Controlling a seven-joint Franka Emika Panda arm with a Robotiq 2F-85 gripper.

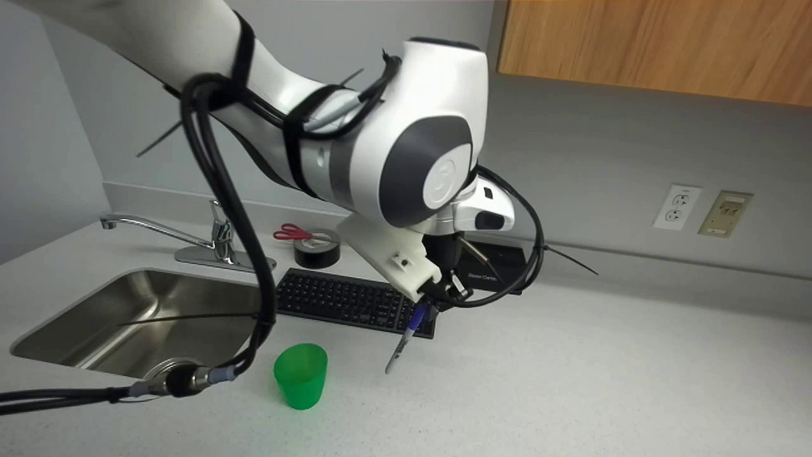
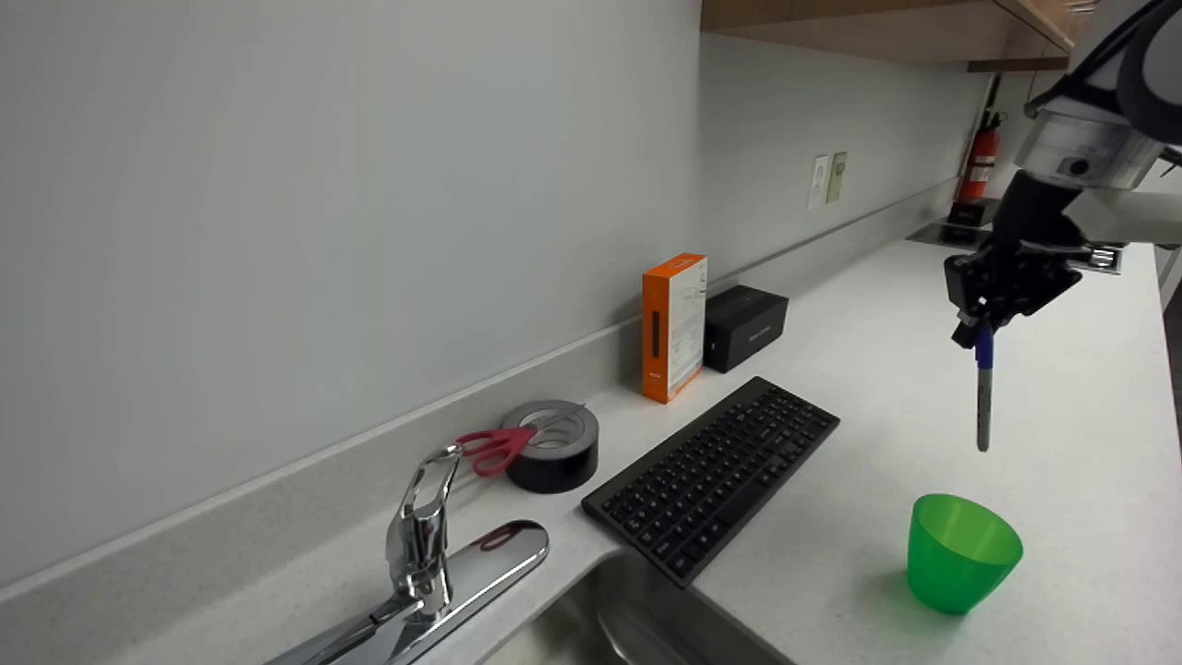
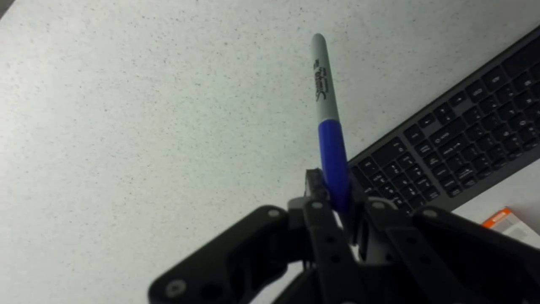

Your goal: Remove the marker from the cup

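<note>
The marker has a blue end and a grey body. It shows in both exterior views [image 1: 403, 343] [image 2: 984, 397] and in the wrist view [image 3: 325, 90]. My gripper [image 3: 335, 185] is shut on its blue end, and the grey body points down, slightly tilted. The gripper also shows in an exterior view [image 2: 981, 331], holding the marker in the air above the counter. The green cup stands upright on the counter in both exterior views [image 1: 301, 384] [image 2: 956, 577], apart from the marker and gripper. The cup's inside looks empty. The cup is out of the wrist view.
A black keyboard [image 2: 716, 476] lies beside a steel sink [image 1: 209, 285] with a chrome faucet [image 1: 222, 238]. Red scissors [image 2: 499, 448] rest on a tape roll [image 2: 559, 462]. An orange-white box [image 2: 676, 328] and a black box [image 2: 746, 328] stand against the wall.
</note>
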